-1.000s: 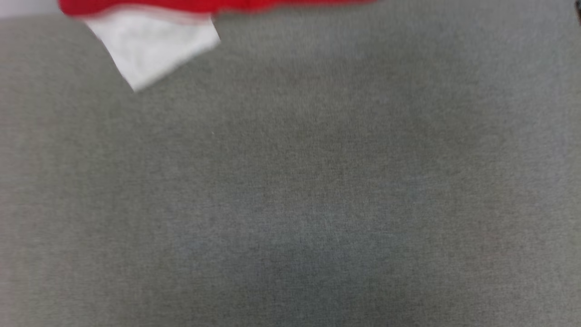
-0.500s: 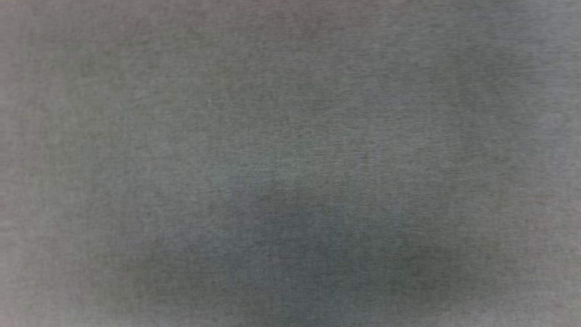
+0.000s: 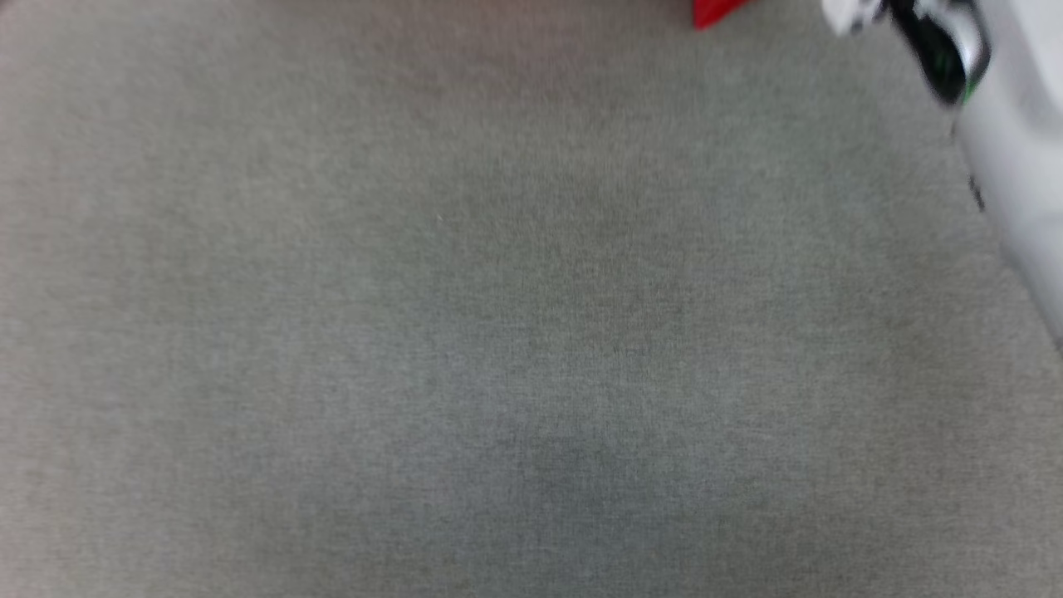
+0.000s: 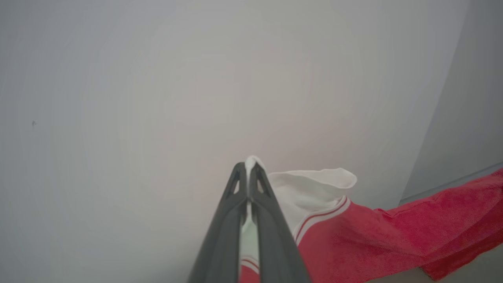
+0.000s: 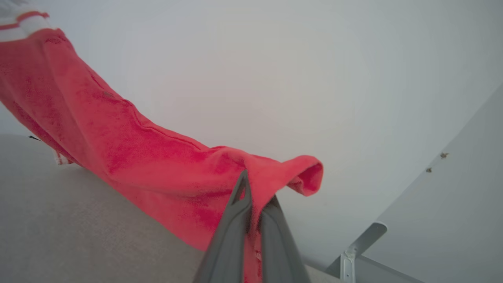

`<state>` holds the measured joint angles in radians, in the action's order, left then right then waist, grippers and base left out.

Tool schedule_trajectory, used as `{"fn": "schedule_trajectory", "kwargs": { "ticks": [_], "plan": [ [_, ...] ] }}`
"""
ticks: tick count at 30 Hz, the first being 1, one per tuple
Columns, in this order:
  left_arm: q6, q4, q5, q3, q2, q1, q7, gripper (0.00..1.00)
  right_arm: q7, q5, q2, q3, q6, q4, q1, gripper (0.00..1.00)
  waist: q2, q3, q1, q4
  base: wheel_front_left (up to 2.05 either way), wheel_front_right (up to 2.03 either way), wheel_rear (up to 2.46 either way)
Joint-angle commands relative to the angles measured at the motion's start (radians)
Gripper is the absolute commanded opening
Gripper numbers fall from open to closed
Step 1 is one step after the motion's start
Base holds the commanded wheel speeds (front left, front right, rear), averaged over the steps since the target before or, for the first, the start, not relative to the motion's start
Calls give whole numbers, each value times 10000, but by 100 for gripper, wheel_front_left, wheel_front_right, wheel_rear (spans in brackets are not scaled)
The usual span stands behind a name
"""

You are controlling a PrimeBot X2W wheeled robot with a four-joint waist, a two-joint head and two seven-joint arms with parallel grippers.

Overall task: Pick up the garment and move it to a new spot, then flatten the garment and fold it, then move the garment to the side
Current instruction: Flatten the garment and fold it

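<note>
- Note the left fingers pinched shut on the white corner of the jersey, with a sliver of cloth showing past the tips.
- Note the right fingers pinched shut on a red edge, with a rolled fold poking out just beside them.
- Hold both pinches firm; treat the thin bite on the white corner as the likelier one to slip.
- Spread the arms evenly to draw the sagging span taut, without jerking.
- Locate the jersey strung in the air between the arms, over the far edge of the grey worktop; cannot tell whether the hem touches.
- Lower the hanging hem onto the worktop first, then lay the rest flat.
</note>
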<state>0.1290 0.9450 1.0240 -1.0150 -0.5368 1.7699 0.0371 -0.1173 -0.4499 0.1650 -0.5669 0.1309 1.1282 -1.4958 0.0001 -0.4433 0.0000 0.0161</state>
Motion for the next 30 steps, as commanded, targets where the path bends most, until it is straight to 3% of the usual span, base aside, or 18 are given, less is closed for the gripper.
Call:
{"fn": "schedule_trajectory", "kwargs": {
  "ticks": [1,8,11,15,16,24,30],
  "plan": [
    [24,-340,189,-209,-311,-669,-92,0,235,-539,342,-499,-4,-567,656,0,-1,1162,0,125,0,0,0],
    [7,-1965,781,-795,-1328,-3055,-398,0,1233,-2750,2129,-2121,-6,-3349,3137,0,-1,2492,0,236,0,0,0],
    [-301,-3088,1069,-981,-1809,-4277,-466,0,1513,-3503,3052,-2569,-6,-4620,4241,0,-1,2941,0,325,0,0,0],
    [-1271,-5165,1405,-1177,-2818,-6019,-425,0,1552,-4086,4143,-2732,-6,-6042,5709,0,-1,3370,0,386,0,0,0],
    [-1271,-5165,1405,-1177,-2818,-6019,-425,0,1552,-4086,4143,-2732,-6,-6042,5709,0,-1,3370,0,386,0,0,0],
    [-3908,-9758,2322,-1446,-5233,-9177,48,0,1312,-4482,5502,-2332,-6,-7966,8376,0,-1,3644,0,518,0,0,0],
    [-5317,-12175,3040,-1822,-6417,-10753,146,0,1463,-4672,6119,-1958,-6,-9088,10025,0,-1,3661,0,689,0,0,0]
  ]
}}
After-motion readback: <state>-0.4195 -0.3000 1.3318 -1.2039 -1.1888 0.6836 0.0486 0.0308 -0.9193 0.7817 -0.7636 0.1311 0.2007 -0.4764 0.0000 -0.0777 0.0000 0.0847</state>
